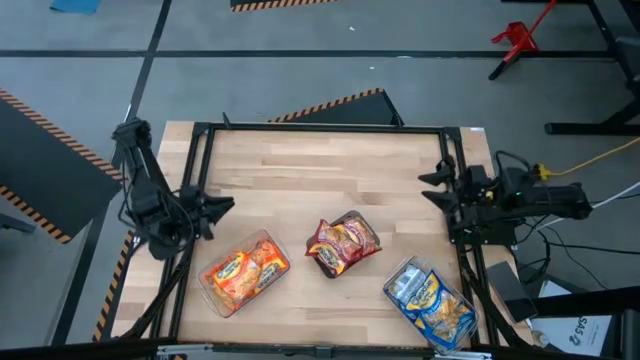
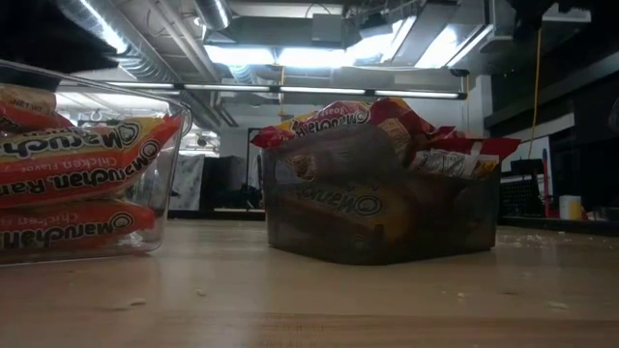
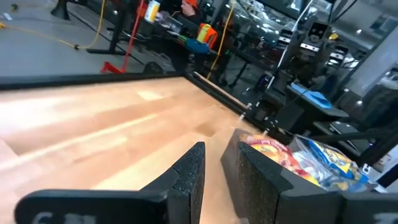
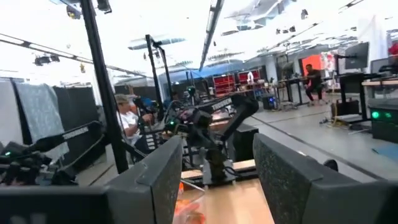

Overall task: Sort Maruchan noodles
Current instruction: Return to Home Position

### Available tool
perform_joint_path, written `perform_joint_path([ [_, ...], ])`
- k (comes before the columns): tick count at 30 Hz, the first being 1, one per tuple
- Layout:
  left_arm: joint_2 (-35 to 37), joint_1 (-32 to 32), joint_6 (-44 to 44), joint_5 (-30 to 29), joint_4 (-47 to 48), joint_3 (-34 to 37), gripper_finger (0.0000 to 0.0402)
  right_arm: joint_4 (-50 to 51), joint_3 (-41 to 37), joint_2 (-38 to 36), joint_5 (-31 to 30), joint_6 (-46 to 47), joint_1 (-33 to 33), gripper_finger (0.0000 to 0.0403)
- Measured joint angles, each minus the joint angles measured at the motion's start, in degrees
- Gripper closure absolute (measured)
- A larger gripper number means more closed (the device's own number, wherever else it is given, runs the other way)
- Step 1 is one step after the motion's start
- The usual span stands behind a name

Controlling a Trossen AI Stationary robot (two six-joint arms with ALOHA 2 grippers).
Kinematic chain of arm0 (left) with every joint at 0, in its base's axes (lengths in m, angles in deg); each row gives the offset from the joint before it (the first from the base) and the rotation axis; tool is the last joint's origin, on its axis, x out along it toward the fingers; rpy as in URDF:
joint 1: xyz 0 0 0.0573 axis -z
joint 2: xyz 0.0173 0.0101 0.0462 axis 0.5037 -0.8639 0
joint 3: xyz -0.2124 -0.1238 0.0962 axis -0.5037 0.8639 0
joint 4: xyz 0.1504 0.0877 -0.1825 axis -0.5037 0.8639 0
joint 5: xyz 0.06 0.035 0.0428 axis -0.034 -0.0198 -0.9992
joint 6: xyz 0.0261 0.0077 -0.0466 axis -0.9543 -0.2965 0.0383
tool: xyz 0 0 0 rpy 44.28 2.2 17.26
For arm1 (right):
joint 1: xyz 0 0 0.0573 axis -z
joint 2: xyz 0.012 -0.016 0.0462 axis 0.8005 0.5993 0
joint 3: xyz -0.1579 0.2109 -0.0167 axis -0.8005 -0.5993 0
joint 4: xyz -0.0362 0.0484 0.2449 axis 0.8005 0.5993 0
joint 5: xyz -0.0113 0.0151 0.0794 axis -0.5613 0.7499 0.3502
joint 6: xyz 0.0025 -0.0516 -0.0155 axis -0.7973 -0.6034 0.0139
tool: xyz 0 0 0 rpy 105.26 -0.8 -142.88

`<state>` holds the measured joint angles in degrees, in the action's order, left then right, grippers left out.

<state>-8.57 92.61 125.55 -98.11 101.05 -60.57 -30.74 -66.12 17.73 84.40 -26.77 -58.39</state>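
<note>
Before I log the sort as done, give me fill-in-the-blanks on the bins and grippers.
Orange packets fill the ___ clear bin.
Red packets fill the black bin, the ___ one of three bins.
Blue packets lie at the table's ___ side.
Left gripper and right gripper hold ___.
Missing: left; middle; right; nothing.

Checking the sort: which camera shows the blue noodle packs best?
The high view: the blue noodle packs show whole, from above, near the right arm. The left wrist view catches only a part of them; the low and right wrist views miss them.
</note>
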Motion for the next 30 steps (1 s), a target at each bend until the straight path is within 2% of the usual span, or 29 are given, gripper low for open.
perform_joint_path([
  [3, 0.1, 0.9, 2.0, -0.5, -5.1, 4.0, 0.0318, -3.8, -3.1, -0.9, -0.2, 1.2, 0.0, 0.0217],
  [8, -0.4, 1.8, 2.9, -0.9, -15.4, 10.0, 0.0318, -3.3, -6.4, -1.9, -1.3, 3.6, 0.0, 0.0217],
  [12, 0.4, 1.9, 2.9, 1.2, -19.8, 9.2, 0.0318, -5.0, -6.4, -2.1, -3.7, 7.9, 0.0, 0.0217],
  [14, 1.3, 1.9, -3.6, 7.3, -22.0, 5.4, 0.0318, -6.4, -5.5, -2.0, -2.5, 9.1, 0.0, 0.0217],
  [17, 2.5, 0.9, -23.1, 20.2, -30.0, -1.2, 0.0318, -6.2, -1.4, -2.1, 2.0, 8.6, 0.0, 0.0217],
  [20, 3.3, -2.1, -44.2, 34.4, -41.2, -6.5, 0.0317, 1.5, 3.6, -2.1, 3.8, 7.2, 0.0, 0.0217],
  [23, 5.0, -6.7, -61.3, 46.4, -47.7, -9.5, 0.0317, 10.2, 9.4, -2.0, 2.6, 5.9, 0.7, 0.0217],
  [26, 9.0, -11.9, -71.0, 55.1, -47.3, -10.2, 0.0317, 16.3, 14.8, -2.0, 3.1, 3.0, 2.5, 0.0217],
  [30, 15.0, -18.5, -76.6, 64.1, -45.5, -8.6, 0.0317, 22.9, 21.2, -2.1, 5.0, 0.7, 5.0, 0.0217],
])
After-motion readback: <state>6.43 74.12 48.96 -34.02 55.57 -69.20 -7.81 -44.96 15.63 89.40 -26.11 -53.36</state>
